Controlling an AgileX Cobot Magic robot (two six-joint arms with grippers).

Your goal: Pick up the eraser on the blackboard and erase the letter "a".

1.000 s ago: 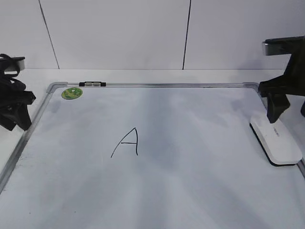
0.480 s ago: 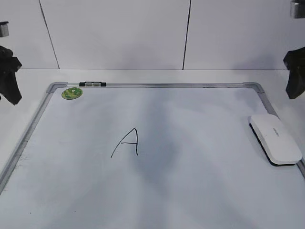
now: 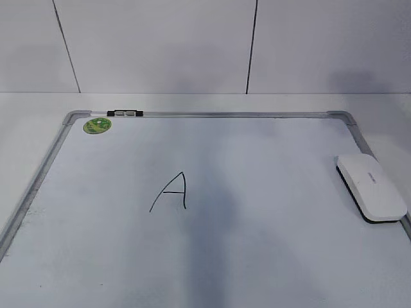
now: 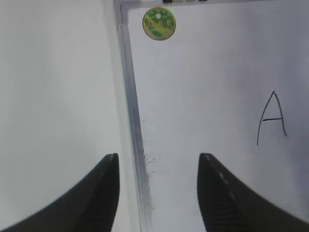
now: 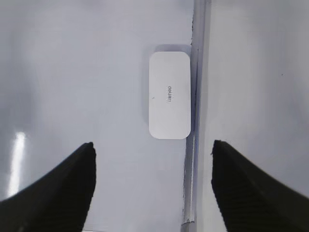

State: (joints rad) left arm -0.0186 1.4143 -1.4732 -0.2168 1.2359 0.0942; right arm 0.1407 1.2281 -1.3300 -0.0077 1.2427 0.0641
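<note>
Whiteboard (image 3: pixel 257 192) is lying flat on the table, silver frame running around it, and filling most of the exterior view. Eraser (image 3: pixel 371 187) is sitting white side up on the board's right edge, long side running just beside the frame; dark felt base is showing along its lower edge. Neither arm is showing in the exterior view.

Letter on the board is reading as a pointed capital "A" (image 3: pixel 171 192) in thin black marker, sitting left of centre and well apart from the eraser. No cursive lowercase form is showing anywhere in these views. Round green sticker (image 3: pixel 97 125) is sitting in the far left corner, with a small black-and-silver clip (image 3: pixel 124 113) lying on the top frame rail just beside it.

Right gripper (image 5: pixel 153 186) is hanging above the eraser (image 5: pixel 169 94) with its jaws spread wide, both fingers clear of the block and holding nothing. Eraser is lying between the two finger lines and ahead of them, hugging the frame.

Left gripper (image 4: pixel 157 191) is also standing spread apart and empty, straddling the left frame rail, with the sticker (image 4: pixel 159 22) ahead and the "A" (image 4: pixel 272 117) off to its right.
</note>
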